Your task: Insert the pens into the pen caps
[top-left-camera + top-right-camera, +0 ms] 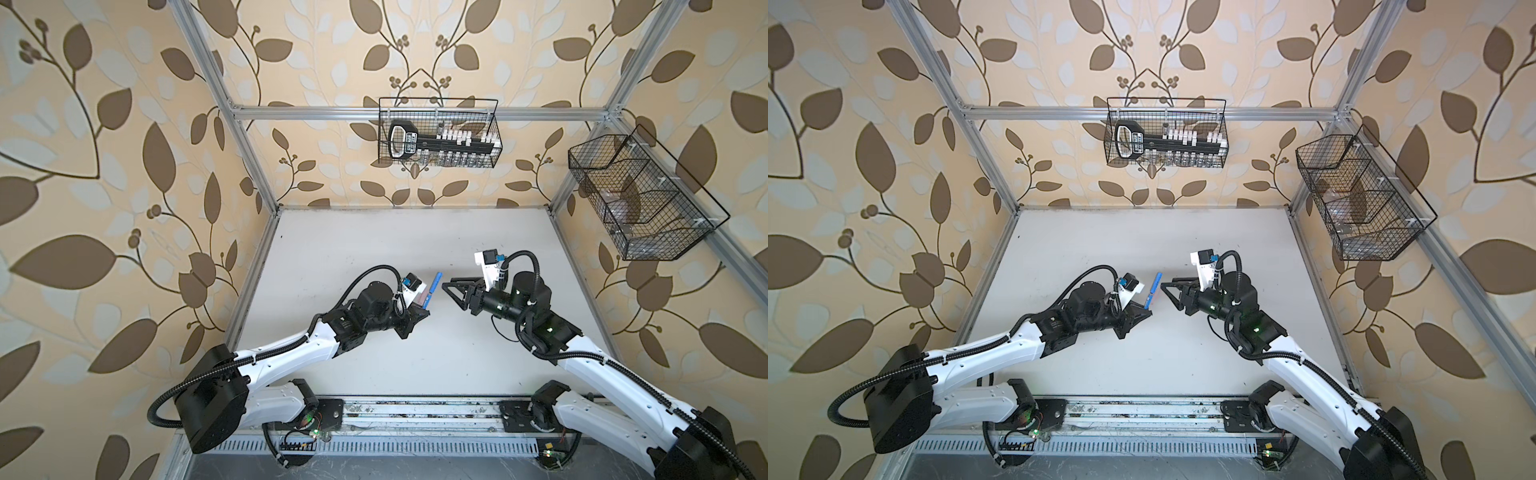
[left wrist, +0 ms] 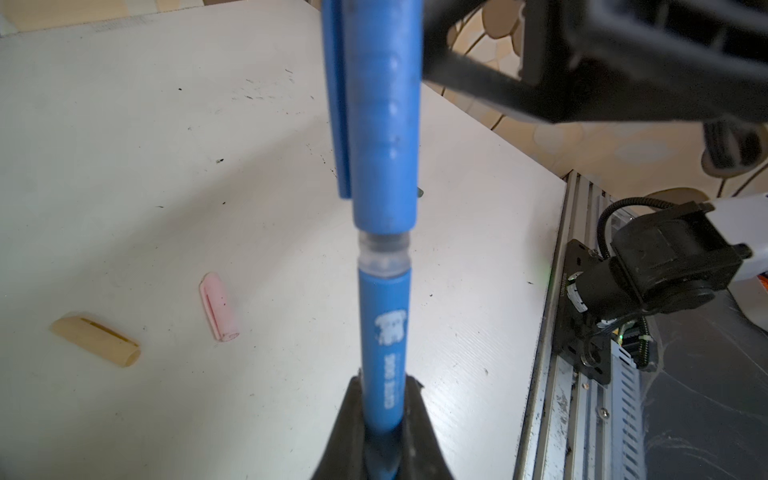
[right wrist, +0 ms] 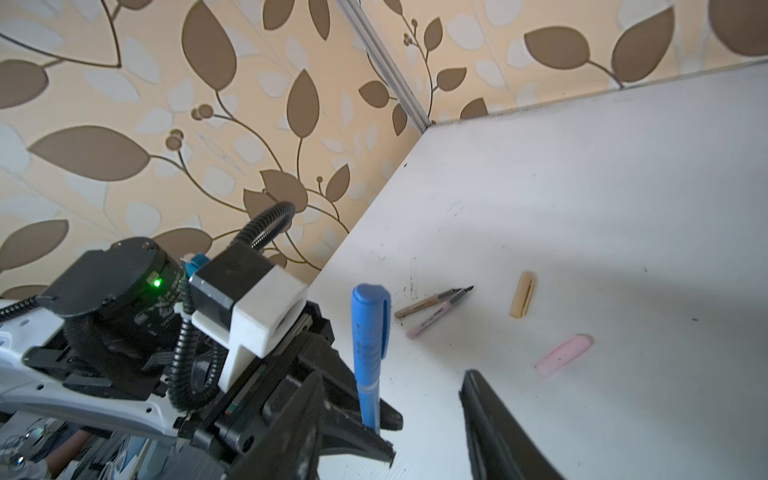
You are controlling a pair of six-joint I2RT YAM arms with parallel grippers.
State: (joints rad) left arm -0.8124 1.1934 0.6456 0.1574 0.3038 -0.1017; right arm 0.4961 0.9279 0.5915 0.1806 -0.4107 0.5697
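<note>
Item: blue pen [image 2: 382, 332], mid-scene. Clamped upright by its lower barrel in the closed left gripper [image 2: 382, 399], leaving the tip end free for capping.
Blue cap [image 2: 376, 104]: on the tip, clear collar exposed; seating likely incomplete.
Right gripper [image 1: 453, 296]: just right of it, jaws apart, empty.
Uncapped to its left, on the table [image 3: 582, 187]: tan pen [image 3: 428, 303], pink pen [image 3: 432, 320], tan cap [image 3: 522, 295], pink cap [image 3: 563, 356].
</note>
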